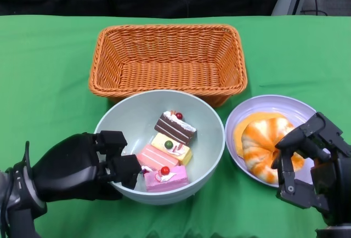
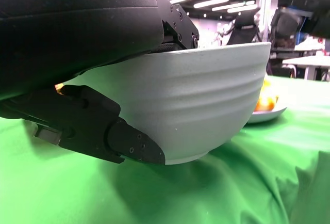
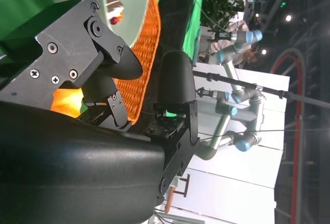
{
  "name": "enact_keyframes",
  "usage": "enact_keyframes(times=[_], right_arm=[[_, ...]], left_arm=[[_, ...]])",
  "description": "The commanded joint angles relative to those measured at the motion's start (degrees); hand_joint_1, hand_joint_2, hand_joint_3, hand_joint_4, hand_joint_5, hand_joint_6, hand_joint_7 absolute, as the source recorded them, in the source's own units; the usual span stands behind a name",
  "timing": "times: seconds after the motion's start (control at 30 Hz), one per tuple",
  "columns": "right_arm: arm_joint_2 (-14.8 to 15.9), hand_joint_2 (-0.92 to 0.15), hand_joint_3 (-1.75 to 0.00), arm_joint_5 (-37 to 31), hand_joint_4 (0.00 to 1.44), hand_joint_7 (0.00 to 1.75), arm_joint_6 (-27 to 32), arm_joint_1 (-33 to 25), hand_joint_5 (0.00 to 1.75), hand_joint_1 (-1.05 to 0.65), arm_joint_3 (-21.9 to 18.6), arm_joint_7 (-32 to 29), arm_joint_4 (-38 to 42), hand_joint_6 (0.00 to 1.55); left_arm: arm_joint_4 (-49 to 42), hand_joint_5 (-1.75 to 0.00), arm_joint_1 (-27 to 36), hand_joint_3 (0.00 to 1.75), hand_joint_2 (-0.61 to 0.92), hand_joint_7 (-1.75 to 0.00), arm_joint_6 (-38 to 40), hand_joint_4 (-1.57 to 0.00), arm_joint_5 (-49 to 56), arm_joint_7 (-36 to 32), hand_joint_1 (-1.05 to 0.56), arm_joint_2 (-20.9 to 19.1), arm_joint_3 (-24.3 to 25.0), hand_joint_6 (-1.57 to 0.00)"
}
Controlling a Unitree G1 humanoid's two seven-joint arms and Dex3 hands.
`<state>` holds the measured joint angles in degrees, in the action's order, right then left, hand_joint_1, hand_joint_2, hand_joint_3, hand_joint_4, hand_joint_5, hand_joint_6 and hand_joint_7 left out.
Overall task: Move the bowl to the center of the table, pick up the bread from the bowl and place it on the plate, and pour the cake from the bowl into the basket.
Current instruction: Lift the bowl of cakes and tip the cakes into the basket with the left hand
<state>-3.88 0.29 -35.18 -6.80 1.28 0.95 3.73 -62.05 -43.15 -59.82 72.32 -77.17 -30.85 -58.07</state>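
Left hand [image 1: 82, 166] clamped on bowl [image 1: 137, 114] rim, near bench's front edge, cakes [image 1: 167, 153] inside. Right hand [image 1: 310, 161] over bread [image 1: 263, 142] on plate [image 1: 290, 106], holding nothing, fingers nearly closed. Next: lift bowl level, carry over basket [image 1: 167, 57] behind, tip slowly away. Keep grip firm; avoid spilling short of basket.

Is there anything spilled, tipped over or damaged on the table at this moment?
Nothing stands out. The bowl sits upright with four cake pieces inside, the left hand gripping its rim. The bread lies on the plate, and the basket stands upright behind them.
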Motion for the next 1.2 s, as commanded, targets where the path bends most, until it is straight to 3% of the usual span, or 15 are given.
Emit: enact_keyframes(times=[0.03,0.23,0.43,0.63,0.8,0.97,1.2], right_arm=[[0.15,-0.44,-1.36,-0.49,0.71,1.49,-1.49,0.69,1.73,0.05,-0.53,-0.61,0.83,0.64],[0.28,-0.42,-1.36,-0.84,0.72,1.48,-2.48,1.13,1.71,0.04,-0.69,-0.70,2.12,0.64],[0.33,-0.42,-1.35,-1.54,0.72,1.49,-2.73,1.34,1.72,0.04,-0.69,-0.94,2.74,0.64],[0.34,-0.39,-1.39,-1.83,0.74,1.51,-4.42,1.76,1.74,0.05,-0.19,-0.78,5.02,0.65],[-0.23,-0.41,-1.42,-0.86,0.77,1.54,-7.03,2.29,1.75,0.06,0.32,-0.13,8.07,0.64],[0.18,-0.42,-1.44,-0.19,0.80,1.58,-9.30,3.09,1.75,0.03,0.83,1.28,10.58,0.62],[-0.24,-0.41,-1.46,-1.27,0.86,1.62,-10.90,3.47,1.75,-0.02,1.02,0.87,12.86,0.65]], left_arm=[[0.81,-1.75,-0.82,0.14,0.90,-1.75,-0.59,-0.67,-0.22,-2.95,-0.10,-1.60,1.04,-0.50],[1.75,-1.75,-0.76,0.16,0.92,-1.75,-0.05,-0.66,-0.07,-5.64,-0.07,-2.34,1.63,-0.49],[2.53,-1.75,-0.87,0.36,0.92,-1.75,-0.84,-0.68,-1.49,-5.52,-0.08,-2.93,3.70,-0.50],[2.22,-1.75,-1.36,0.43,0.92,-1.75,-2.16,-0.70,-3.47,-3.83,-0.06,-2.07,6.72,-0.48],[2.56,-1.75,-2.16,0.57,0.84,-1.62,-3.18,-0.68,-4.52,-1.83,-0.04,-1.61,8.57,-0.54],[2.52,-1.75,-2.75,0.70,0.75,-1.71,-3.19,-0.69,-4.90,-0.80,-0.05,-1.09,10.20,-0.51],[2.55,-1.75,-4.10,0.79,0.71,-1.52,-4.38,-0.69,-7.46,3.73,-0.07,0.20,13.08,-0.63]])
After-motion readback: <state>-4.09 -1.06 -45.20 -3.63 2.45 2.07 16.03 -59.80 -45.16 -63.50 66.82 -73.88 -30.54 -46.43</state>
